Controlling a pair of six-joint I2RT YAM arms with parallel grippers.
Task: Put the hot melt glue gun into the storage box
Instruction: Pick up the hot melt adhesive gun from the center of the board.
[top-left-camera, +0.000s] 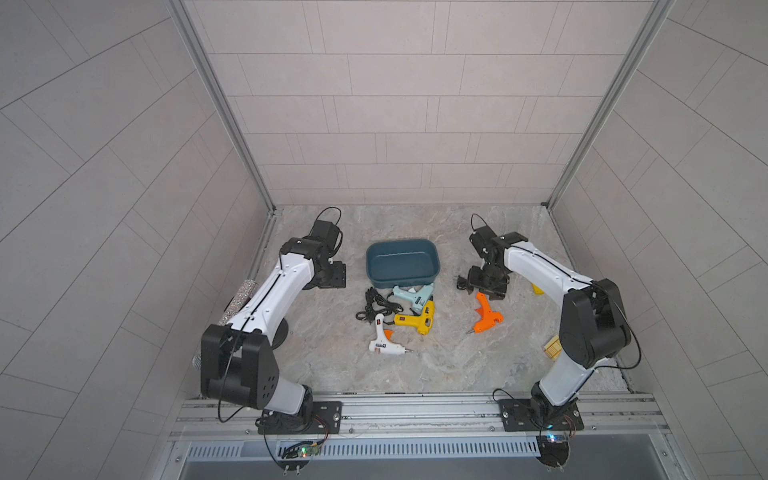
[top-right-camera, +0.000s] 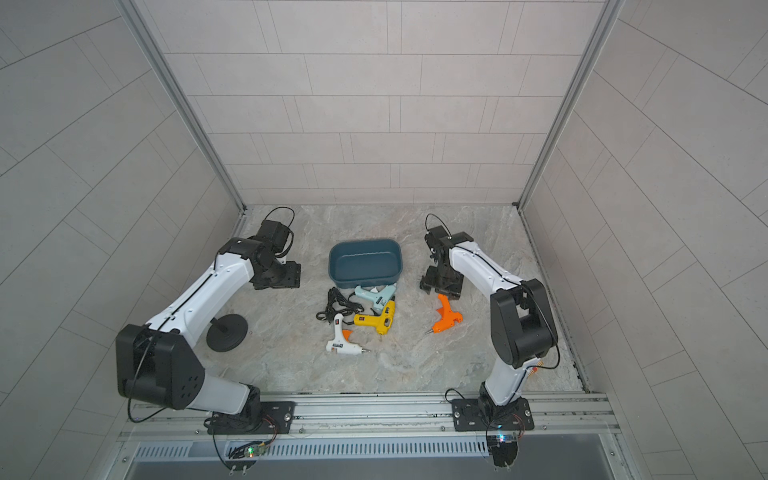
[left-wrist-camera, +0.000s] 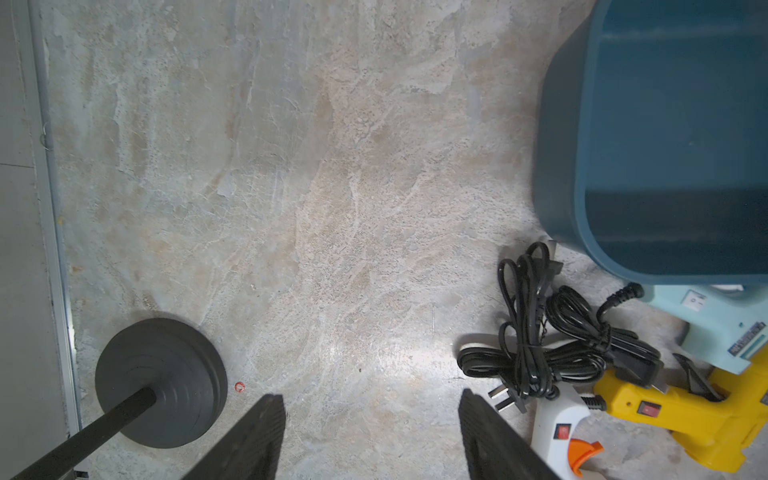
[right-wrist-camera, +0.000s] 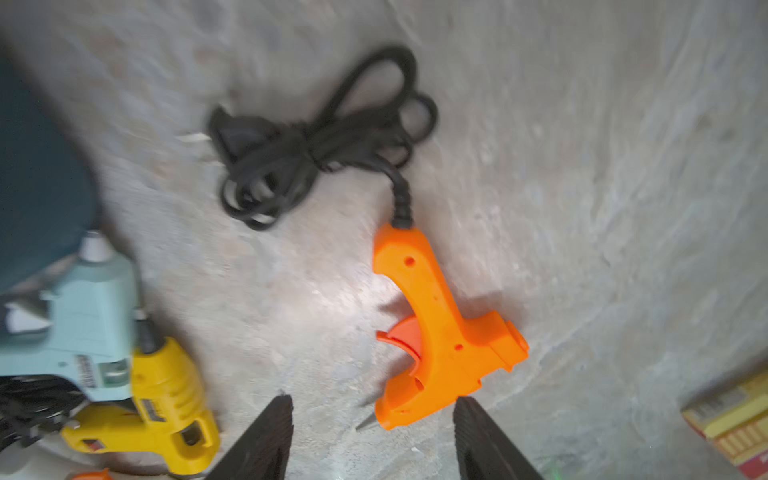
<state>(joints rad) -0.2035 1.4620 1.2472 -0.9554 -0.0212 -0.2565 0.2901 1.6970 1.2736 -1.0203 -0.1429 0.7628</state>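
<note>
The right gripper (right-wrist-camera: 372, 401) hangs wide and empty over the orange glue gun (right-wrist-camera: 436, 332) at lower centre, probably lining up a grasp. The left gripper (left-wrist-camera: 372, 397) (also wide, empty) hangs clear; the storage box (top-left-camera: 401, 264), mid-frame, holds nothing.

Soft, even light; both top views bow at the edges. Glare patches mark the worktop (left-wrist-camera: 291, 208) in both wrist views; the right wrist view is blurred.
</note>
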